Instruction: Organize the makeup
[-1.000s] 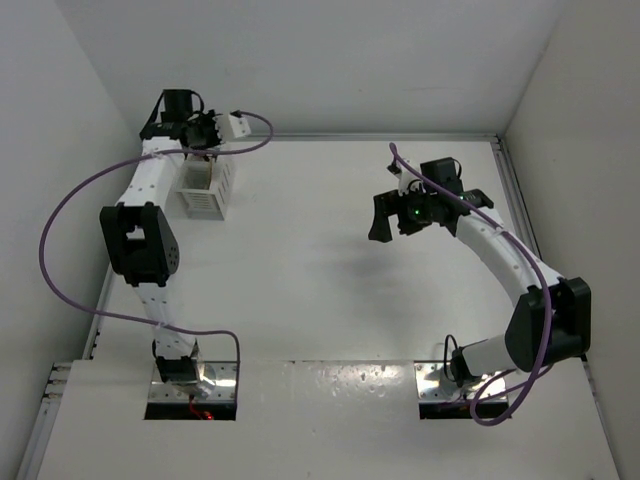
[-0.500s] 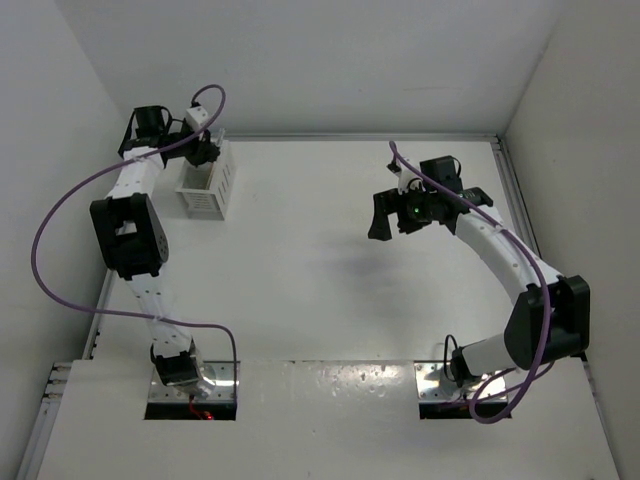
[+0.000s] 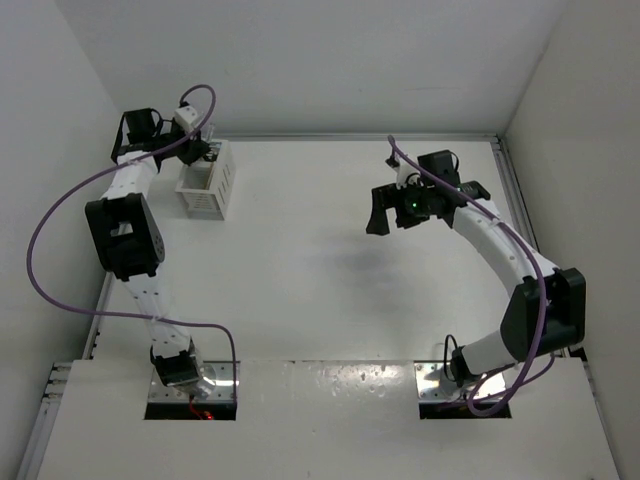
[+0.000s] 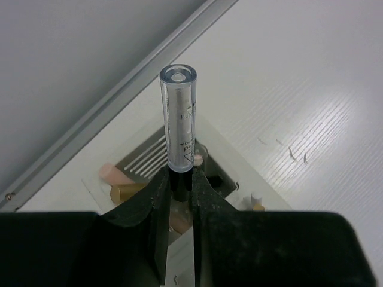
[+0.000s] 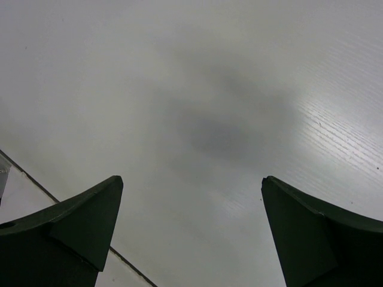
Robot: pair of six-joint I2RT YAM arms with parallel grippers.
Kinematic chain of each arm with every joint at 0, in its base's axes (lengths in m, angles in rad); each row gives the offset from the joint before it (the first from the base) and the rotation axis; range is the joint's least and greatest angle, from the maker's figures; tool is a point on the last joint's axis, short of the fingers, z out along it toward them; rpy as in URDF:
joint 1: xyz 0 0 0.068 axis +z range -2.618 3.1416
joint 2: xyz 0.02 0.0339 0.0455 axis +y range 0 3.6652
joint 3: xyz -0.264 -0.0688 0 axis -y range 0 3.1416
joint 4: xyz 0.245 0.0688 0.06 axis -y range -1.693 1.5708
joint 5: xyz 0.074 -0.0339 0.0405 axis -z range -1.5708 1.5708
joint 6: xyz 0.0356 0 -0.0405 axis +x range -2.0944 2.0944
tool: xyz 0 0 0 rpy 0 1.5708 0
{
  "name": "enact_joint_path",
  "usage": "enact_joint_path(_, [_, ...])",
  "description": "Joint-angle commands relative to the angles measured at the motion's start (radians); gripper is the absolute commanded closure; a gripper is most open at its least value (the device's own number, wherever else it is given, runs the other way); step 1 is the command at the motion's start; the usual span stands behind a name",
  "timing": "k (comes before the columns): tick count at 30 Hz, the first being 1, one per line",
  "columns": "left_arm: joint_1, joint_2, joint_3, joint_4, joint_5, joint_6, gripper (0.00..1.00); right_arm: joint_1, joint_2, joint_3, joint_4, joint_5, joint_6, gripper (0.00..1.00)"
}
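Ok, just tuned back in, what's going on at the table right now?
The left gripper is shut on a clear-capped stick, pinching its dark end, and holds it at the white slotted box in the far left corner of the table. A pink stick and a gold-ended piece already lie in the box. Whether the held stick is going in or coming out cannot be told. The right gripper hangs open above the table's right side, holding nothing.

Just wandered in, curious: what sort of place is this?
Probably a robotics test cell: left arm and right arm bolted to a white table, blank walls around it, a slotted box of makeup sticks.
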Motion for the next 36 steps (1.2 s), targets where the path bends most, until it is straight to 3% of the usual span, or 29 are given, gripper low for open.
enact_joint_path(1, [0.014, 0.004, -0.027, 0.027, -0.005, 0.044, 0.96, 0.003, 0.025, 0.058, -0.002, -0.010, 0.012, 0.00])
enact_joint_path(4, [0.014, 0.015, -0.027, 0.027, -0.005, 0.044, 0.78, 0.010, 0.036, 0.082, -0.023, -0.011, 0.002, 0.00])
enact_joint_path(7, [0.014, 0.015, -0.027, 0.036, -0.014, 0.044, 0.67, 0.008, 0.039, 0.099, -0.033, -0.008, -0.004, 0.00])
enact_joint_path(9, [0.014, 0.015, -0.016, 0.036, -0.026, 0.044, 0.48, 0.016, 0.034, 0.096, -0.034, -0.007, -0.004, 0.00])
enact_joint_path(13, [0.023, 0.015, 0.015, 0.036, -0.026, 0.021, 0.38, 0.014, 0.023, 0.082, -0.037, -0.004, -0.005, 0.00])
enact_joint_path(24, [0.057, -0.083, 0.007, 0.045, 0.071, -0.062, 0.34, 0.017, -0.030, 0.042, -0.016, -0.002, -0.010, 0.00])
enact_joint_path(29, [0.023, -0.086, -0.022, -0.028, 0.032, 0.102, 0.34, 0.017, -0.050, 0.032, -0.030, -0.008, -0.024, 0.00])
enact_joint_path(31, [-0.003, -0.056, 0.030, -0.128, -0.004, 0.219, 0.34, 0.017, -0.058, 0.029, -0.042, -0.002, -0.028, 0.00])
enact_joint_path(36, [-0.012, 0.006, 0.157, -0.260, -0.015, 0.279, 0.34, 0.017, -0.061, 0.021, -0.044, 0.015, -0.027, 0.00])
